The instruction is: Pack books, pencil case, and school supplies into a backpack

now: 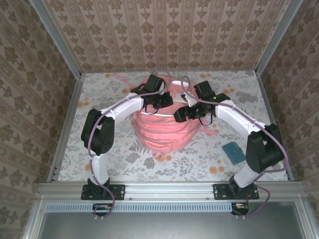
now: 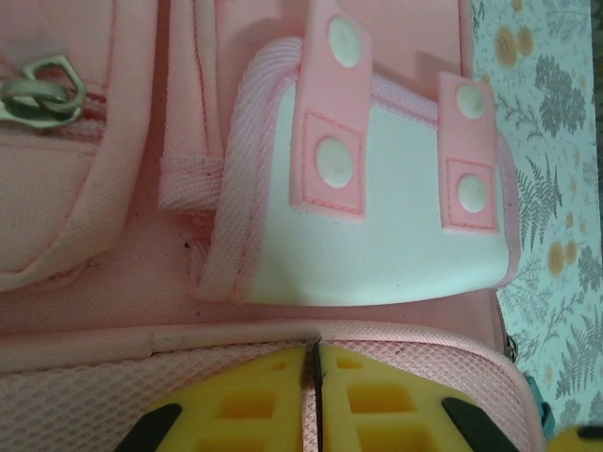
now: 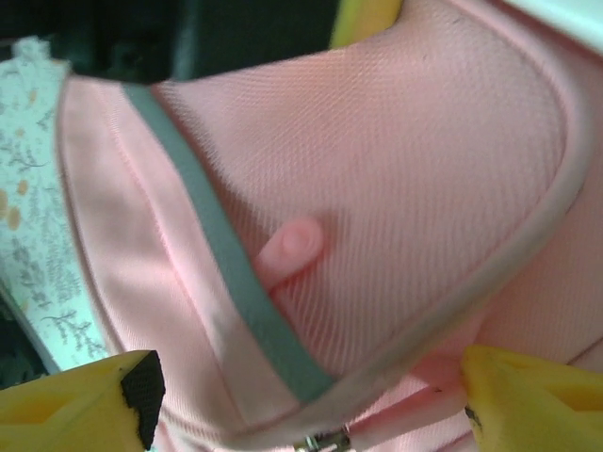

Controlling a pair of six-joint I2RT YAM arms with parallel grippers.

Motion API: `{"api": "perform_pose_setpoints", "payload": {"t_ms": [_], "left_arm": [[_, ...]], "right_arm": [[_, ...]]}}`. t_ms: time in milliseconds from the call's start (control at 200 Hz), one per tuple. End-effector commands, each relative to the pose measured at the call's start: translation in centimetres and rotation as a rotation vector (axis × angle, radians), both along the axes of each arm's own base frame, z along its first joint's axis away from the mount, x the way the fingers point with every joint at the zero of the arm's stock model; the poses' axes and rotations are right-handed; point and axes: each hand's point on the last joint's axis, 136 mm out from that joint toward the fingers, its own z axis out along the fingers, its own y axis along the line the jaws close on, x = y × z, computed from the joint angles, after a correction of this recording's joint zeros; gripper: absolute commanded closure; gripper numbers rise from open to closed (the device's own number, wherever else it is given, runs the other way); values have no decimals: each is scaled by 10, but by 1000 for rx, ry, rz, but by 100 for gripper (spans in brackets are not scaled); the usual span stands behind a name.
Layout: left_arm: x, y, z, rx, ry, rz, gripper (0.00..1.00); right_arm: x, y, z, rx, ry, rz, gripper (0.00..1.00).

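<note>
The pink backpack (image 1: 162, 130) lies in the middle of the table with both arms bent over it. My left gripper (image 2: 316, 356) is shut on a thin fold of the backpack's pink mesh edge (image 2: 113, 386), just below a white patch (image 2: 377, 245) with pink snap tabs. From above, that left gripper (image 1: 160, 102) sits at the bag's far top. My right gripper (image 3: 311, 400) stands open over a pink pocket with a grey stripe (image 3: 226, 264), its yellow fingertips (image 3: 75, 410) far apart, near a zipper slider (image 3: 322, 441). One of the school supplies, a teal flat square (image 1: 233, 151), lies on the table. The books and pencil case are out of view.
The floral table (image 1: 99, 99) is walled in by wallpapered panels on three sides, with metal rails along its edges. A pink strap (image 1: 119, 78) trails behind the bag at the far left. A metal zipper pull (image 2: 38, 89) lies on the bag's upper pocket.
</note>
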Motion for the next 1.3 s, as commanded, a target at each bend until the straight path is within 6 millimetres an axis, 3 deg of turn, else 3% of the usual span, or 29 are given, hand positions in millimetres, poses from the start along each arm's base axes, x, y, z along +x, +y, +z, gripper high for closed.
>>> {"api": "perform_pose_setpoints", "payload": {"t_ms": [0, 120, 375, 515, 695, 805, 925, 1095, 1295], "left_arm": [[9, 6, -20, 45, 46, 60, 89], [10, 3, -18, 40, 47, 57, 89], [9, 3, -17, 38, 51, 48, 89], [9, 3, -18, 41, 52, 48, 89], [12, 4, -23, 48, 68, 52, 89], [13, 5, -26, 50, 80, 63, 89], [15, 8, -30, 51, 96, 79, 89], [16, 10, -38, 47, 120, 96, 90], [16, 10, -49, 30, 152, 135, 93]], "right_arm": [[-31, 6, 12, 77, 37, 56, 19], [-37, 3, 8, 62, 33, 66, 26], [-17, -3, -4, -26, -1, 47, 44], [-8, -8, -9, -68, -69, 49, 37], [-12, 4, -17, -60, -124, 158, 31], [-16, 8, -23, -76, -118, 197, 42], [-20, 8, -25, -119, -134, 198, 63], [-37, 12, -22, -141, -148, 196, 80], [-60, 44, -17, -54, -171, 231, 94]]}}
